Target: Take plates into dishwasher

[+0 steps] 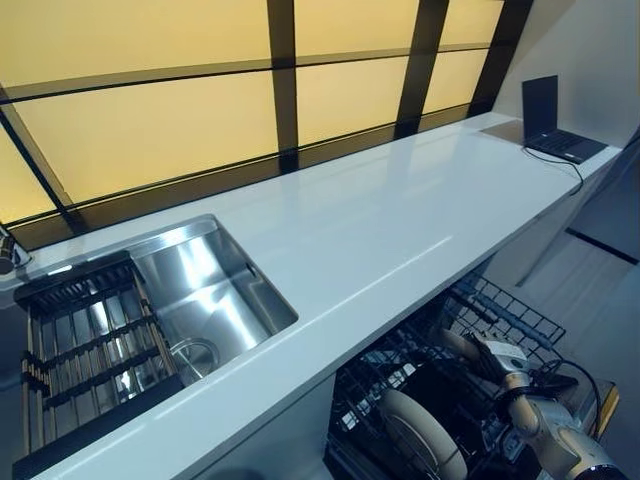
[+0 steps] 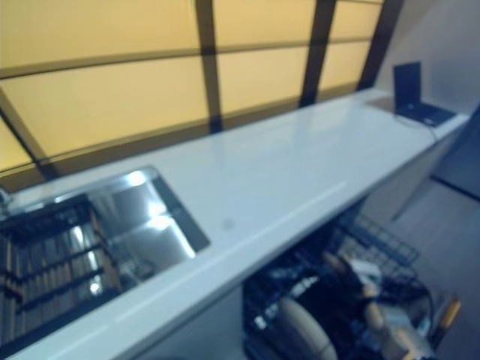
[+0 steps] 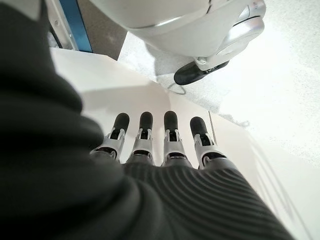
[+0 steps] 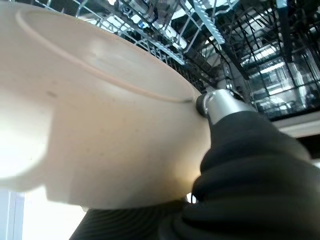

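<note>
A cream plate [image 1: 422,432] stands on edge in the black wire dishwasher rack [image 1: 505,312], which is pulled out below the white counter [image 1: 400,220]. My right arm comes in from the lower right to the rack. In the right wrist view a second plate's underside [image 4: 100,125] fills most of the picture. My right hand [image 4: 222,105] holds it with the thumb curled on its rim, and the other fingers are hidden behind it. Rack wires [image 4: 240,35] show just past the plate. My left hand [image 3: 167,150] shows only in its wrist view, fingers straight, holding nothing.
A steel sink [image 1: 215,285] is set in the counter at the left, with a black slatted rack [image 1: 90,350] over its left half. A tap [image 1: 8,250] stands at the left edge. An open laptop [image 1: 555,125] sits at the counter's far right end.
</note>
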